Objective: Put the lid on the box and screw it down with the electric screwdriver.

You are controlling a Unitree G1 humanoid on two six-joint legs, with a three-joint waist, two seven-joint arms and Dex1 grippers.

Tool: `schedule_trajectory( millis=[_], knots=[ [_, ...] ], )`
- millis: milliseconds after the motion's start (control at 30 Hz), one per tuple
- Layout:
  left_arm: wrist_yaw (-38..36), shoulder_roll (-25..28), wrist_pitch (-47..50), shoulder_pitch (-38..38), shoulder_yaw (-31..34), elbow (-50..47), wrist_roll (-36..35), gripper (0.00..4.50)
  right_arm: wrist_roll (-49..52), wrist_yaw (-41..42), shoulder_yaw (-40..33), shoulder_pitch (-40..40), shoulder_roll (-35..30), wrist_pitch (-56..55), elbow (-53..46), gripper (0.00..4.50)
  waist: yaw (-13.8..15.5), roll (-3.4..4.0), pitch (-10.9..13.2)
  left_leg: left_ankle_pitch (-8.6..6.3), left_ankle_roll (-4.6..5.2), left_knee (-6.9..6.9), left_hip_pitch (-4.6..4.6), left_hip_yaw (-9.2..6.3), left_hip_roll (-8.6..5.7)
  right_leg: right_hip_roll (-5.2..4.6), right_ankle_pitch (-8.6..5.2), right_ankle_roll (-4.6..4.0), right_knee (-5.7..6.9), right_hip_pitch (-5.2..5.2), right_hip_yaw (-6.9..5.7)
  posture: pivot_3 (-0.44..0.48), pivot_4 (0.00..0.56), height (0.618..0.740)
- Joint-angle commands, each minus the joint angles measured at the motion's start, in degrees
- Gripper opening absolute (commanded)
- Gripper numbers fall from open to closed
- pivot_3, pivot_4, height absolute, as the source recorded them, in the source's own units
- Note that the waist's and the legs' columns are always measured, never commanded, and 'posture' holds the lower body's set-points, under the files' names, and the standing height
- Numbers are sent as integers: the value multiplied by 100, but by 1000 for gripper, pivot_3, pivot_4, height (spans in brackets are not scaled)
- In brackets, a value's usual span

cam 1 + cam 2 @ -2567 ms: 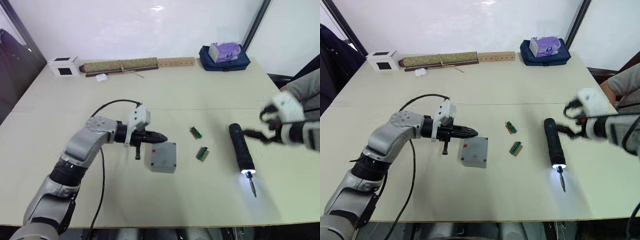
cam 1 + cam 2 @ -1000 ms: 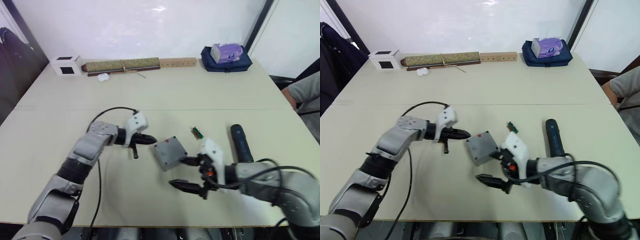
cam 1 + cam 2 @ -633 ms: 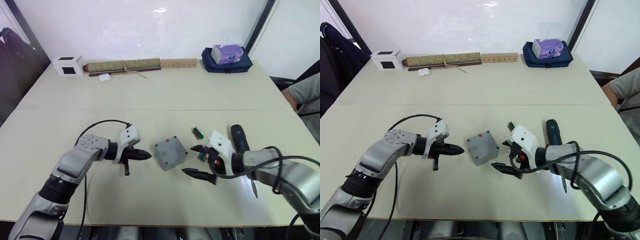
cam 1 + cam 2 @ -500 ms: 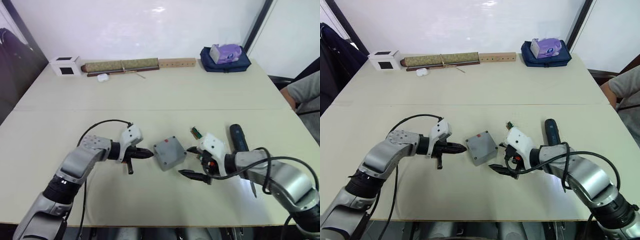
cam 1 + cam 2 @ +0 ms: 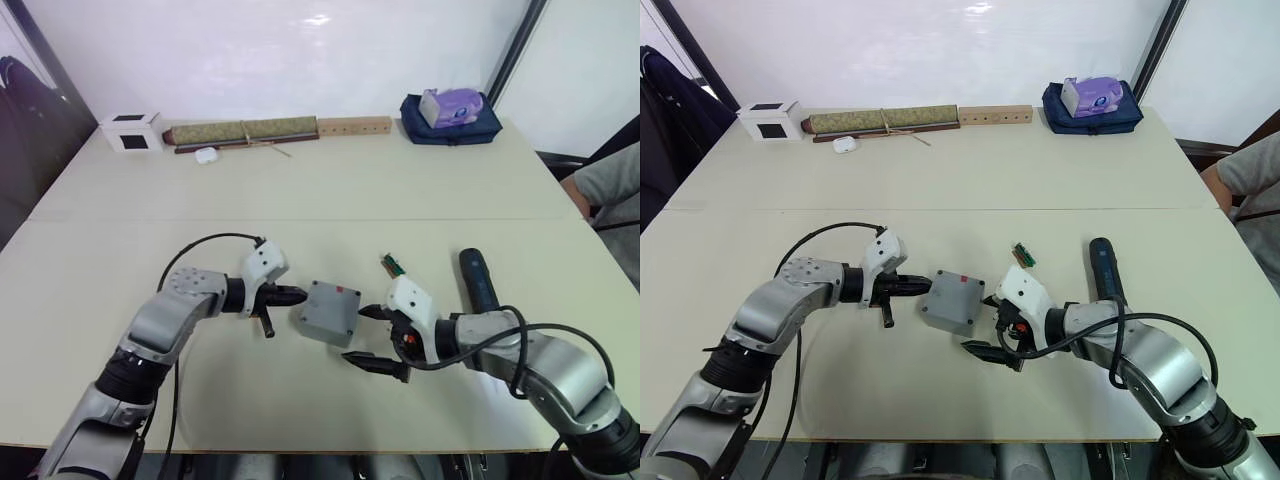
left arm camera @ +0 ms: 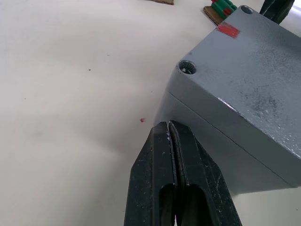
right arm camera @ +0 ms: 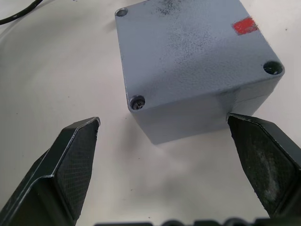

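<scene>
- Grey box (image 5: 327, 312) in the middle of the pale table (image 5: 330, 180), between the two grippers.
- Flat top of the box facing up, with a small red sticker (image 7: 245, 25) near one corner and round screw holes at the corners.
- Thin line running round the side of the box, seen in the left wrist view.
- Left gripper (image 5: 297, 294) pressed shut, both black fingers (image 6: 160, 155) tight together, holding nothing.
- Tip of the left gripper right at the box's left side, close to a corner with a screw hole; cannot tell if really touching.
- Right gripper (image 5: 368, 337) spread wide open, holding nothing.
- One right finger (image 7: 263, 160) just by the box's right side; the other finger (image 7: 70, 160) apart from it, nearer the front of the table.
- In the right wrist view, box sitting just past the open gap between those two fingers, not inside it.
- Electric screwdriver (image 5: 478, 282) lying flat on the table to the right, well apart from the box, behind the right arm.
- Small green part (image 5: 392, 266) on the table between the box and the screwdriver.
- At the far edge of the table: white cube with a black square (image 5: 130, 130), long roll (image 5: 240, 131), wooden bar (image 5: 354, 125) and dark bag with a purple pack (image 5: 450, 108).
- Person's grey sleeve (image 5: 612, 178) at the far right.
</scene>
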Motion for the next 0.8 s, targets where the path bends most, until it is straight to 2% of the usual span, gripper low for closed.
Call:
schedule_trajectory(
  millis=[33, 367, 600, 733, 800],
  knots=[
    [-357, 102, 73, -89, -123, -260, -217, 0, -110, -74, -94, -16, 38, -116, -171, 4448, 0, 0, 0, 0, 0, 0, 0, 0, 0, 0, 0, 0, 0, 0, 0, 0, 150, 740],
    [-451, 196, 327, -113, -130, -490, -329, 0, -463, -140, -2, -139, 296, -361, 94, 4448, 0, 0, 0, 0, -1, 0, 0, 0, -3, -1, 0, 0, 0, 0, 0, 0, 150, 740],
    [-413, 220, 319, -171, -60, -446, -304, 0, -309, 114, -88, -99, 104, -240, -96, 4448, 0, 0, 0, 0, -1, 0, 0, 0, -3, 0, 0, 0, 1, 0, 0, 0, 150, 740],
    [-506, 398, 270, -223, 39, -442, -317, 0, 152, 320, -618, -161, -102, 8, -403, 4448, -3, 0, 0, 0, -1, 0, 0, 0, -3, 0, 0, 0, 2, 0, 0, 0, 150, 740],
    [-578, 488, 302, -467, 253, -356, -450, 0, 496, 514, -1281, -445, -383, 141, -349, 4448, -7, 1, 1, 0, -1, 0, 1, 0, -2, 0, 0, 0, 3, 0, 0, 0, 150, 740]
  ],
)
